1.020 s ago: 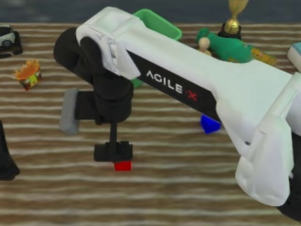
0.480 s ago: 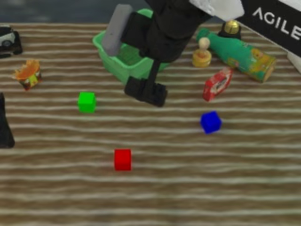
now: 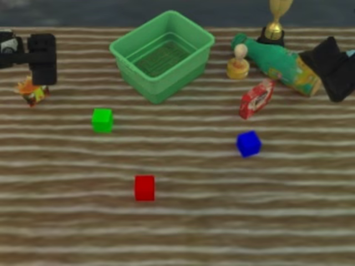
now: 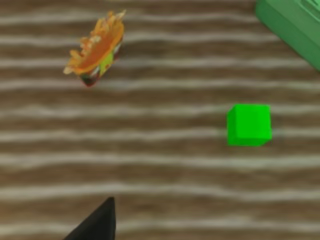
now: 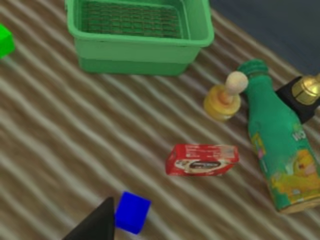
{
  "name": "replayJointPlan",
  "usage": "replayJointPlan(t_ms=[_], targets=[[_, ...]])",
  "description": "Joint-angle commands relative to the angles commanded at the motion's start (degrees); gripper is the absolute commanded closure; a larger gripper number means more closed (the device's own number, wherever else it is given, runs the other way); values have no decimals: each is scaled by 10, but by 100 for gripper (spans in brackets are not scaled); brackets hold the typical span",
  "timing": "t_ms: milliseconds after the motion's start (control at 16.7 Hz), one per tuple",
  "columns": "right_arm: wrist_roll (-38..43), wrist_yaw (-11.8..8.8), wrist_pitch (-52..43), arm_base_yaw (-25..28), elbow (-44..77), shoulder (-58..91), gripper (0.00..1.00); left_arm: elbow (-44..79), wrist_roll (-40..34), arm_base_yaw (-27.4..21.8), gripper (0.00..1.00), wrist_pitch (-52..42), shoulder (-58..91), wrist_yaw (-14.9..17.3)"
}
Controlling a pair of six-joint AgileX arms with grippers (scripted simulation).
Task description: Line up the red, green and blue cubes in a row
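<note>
Three cubes lie apart on the striped table. The green cube (image 3: 102, 119) (image 4: 249, 124) is at the left, the red cube (image 3: 145, 187) nearer the front, and the blue cube (image 3: 248, 143) (image 5: 132, 212) at the right. My left gripper (image 3: 42, 65) hovers at the back left, above a toy burger, open, with one fingertip (image 4: 97, 225) showing. At the back right edge my right gripper (image 3: 334, 72) is raised and open, holding nothing. Its fingertip (image 5: 97, 222) shows beside the blue cube.
A green basket (image 3: 195, 34) stands at the back centre. To its right are a wooden stamp (image 3: 238, 62), a green bottle (image 3: 274, 58), a gold trophy (image 3: 275, 22) and a red packet (image 3: 257, 98). A toy burger (image 3: 30, 90) lies at the back left.
My right arm has let go of the red cube, lifted off it and swung back to the far right edge. My left gripper has moved up over the back left.
</note>
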Motion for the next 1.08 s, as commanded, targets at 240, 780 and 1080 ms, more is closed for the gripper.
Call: replayJointPlan(t_ms=[240, 780, 1080], targets=[[71, 5, 140, -86, -284, -262, 0, 203, -19, -26, 0, -130, 255, 1], [173, 33, 375, -204, -688, -659, 0, 521, -47, -64, 0, -312, 595, 1], [183, 37, 402, -215, -724, -697, 0, 557, -50, -68, 0, -328, 630, 0]])
